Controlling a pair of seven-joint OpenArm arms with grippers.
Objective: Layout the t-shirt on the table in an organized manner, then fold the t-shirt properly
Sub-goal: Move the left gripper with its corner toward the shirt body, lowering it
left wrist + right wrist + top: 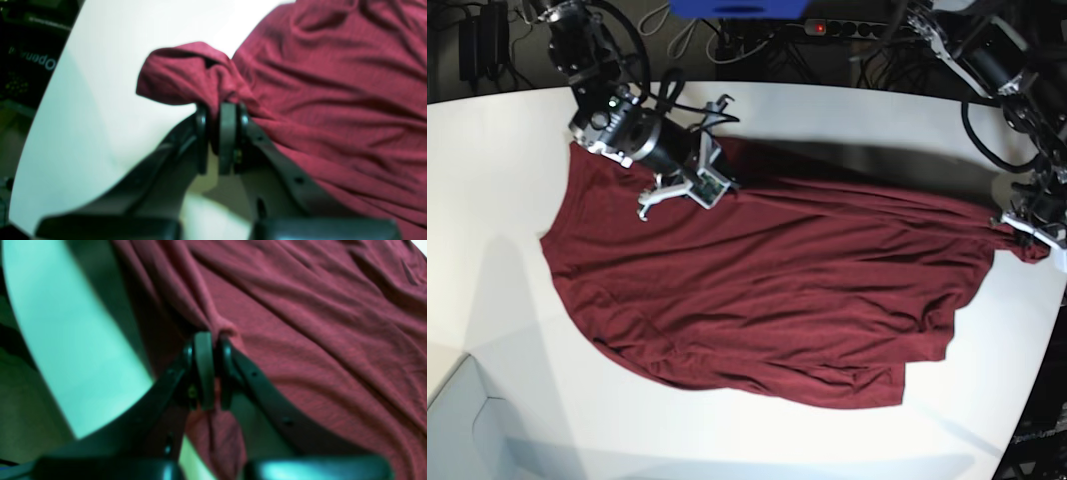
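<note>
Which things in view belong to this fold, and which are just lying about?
Part of the job:
- t-shirt, pinched in both grippers' fingers
- table under it
- left gripper
- right gripper

Just lying about:
- cables beyond the table's far edge

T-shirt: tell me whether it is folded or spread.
Spread, not folded. The base view shows the shirt laid wide and wrinkled across the table, one edge pulled between the two grippers.

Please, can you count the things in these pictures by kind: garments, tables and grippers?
Garments: 1, the maroon t-shirt
Tables: 1, the white table
Grippers: 2, left gripper and right gripper
Total: 4
</note>
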